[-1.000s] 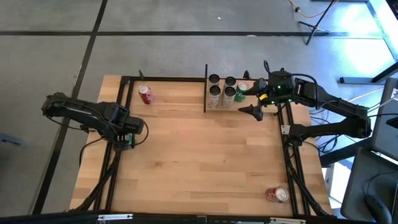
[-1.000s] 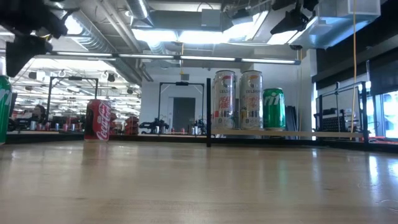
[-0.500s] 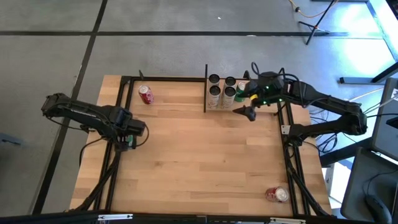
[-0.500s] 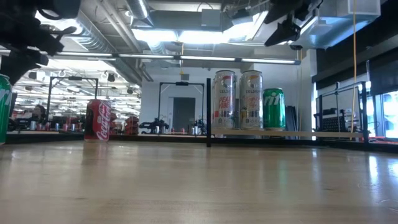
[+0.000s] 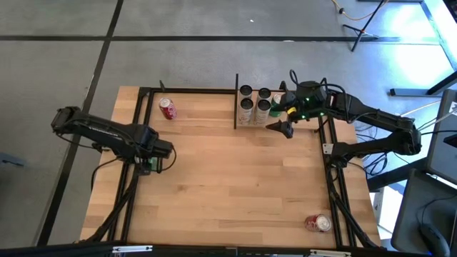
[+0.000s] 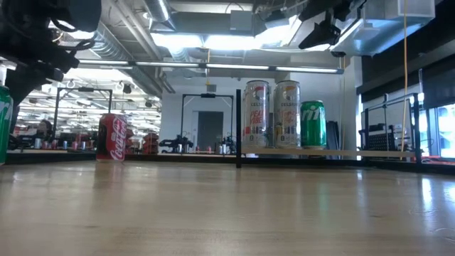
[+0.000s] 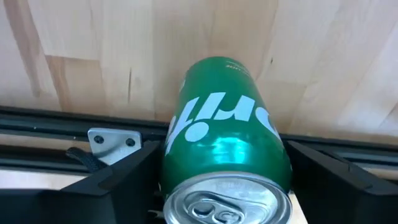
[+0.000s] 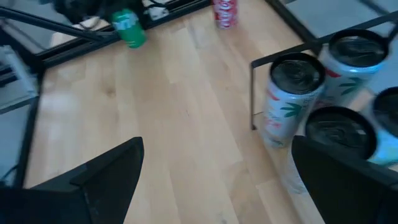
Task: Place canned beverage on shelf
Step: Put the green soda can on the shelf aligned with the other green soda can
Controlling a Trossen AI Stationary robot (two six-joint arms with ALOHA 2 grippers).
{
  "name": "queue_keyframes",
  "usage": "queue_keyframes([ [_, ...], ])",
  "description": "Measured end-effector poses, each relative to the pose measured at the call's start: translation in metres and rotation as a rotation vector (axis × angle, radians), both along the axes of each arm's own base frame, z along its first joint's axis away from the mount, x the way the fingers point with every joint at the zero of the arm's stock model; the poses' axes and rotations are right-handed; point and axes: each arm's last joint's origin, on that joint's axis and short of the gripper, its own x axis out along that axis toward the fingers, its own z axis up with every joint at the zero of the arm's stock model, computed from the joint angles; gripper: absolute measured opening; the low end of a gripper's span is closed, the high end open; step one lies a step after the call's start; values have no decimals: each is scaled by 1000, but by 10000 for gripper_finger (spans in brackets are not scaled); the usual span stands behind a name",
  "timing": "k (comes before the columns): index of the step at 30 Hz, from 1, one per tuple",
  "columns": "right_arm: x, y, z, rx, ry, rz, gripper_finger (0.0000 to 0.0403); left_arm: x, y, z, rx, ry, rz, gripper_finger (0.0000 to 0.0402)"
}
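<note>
Grey concrete flooring is surrounding the wooden tabletop [image 5: 228,178] in the high view, where the left gripper [image 5: 152,161] is hanging at the tabletop's left edge and the right gripper [image 5: 280,126] is hovering just in front of the shelf [image 5: 314,123], whose cans are crowding beside its fingers.

Bright workshop ceiling lights are filling the low view, with three cans standing upright on the shelf and a red can [image 6: 111,136] waiting well apart from them.

Seen from the left wrist, a green can [image 7: 222,134] is standing between the spread fingers [image 7: 118,183], which are bracketing it with no gaps showing on either side.

Seen from the right wrist, that gripper's fingers [image 8: 106,177] are standing wide and empty beside the shelf's cans.

Closing evenly around the green can's middle, keeping it upright, looks the soundest way to take it.
</note>
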Motion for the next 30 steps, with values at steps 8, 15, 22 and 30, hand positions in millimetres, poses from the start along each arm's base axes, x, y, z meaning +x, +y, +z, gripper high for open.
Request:
queue_keyframes([
  [8,0,2,1,44,-17,59,392,13,-2,4,14,8,-18,266],
  [15,-3,11,-1,134,10,153,392,43,-5,37,42,-104,24,264],
  [22,-9,47,-1,45,72,227,392,94,-12,64,50,-167,47,264],
  [30,-11,82,-14,-147,163,210,392,166,-27,77,41,-224,39,264],
])
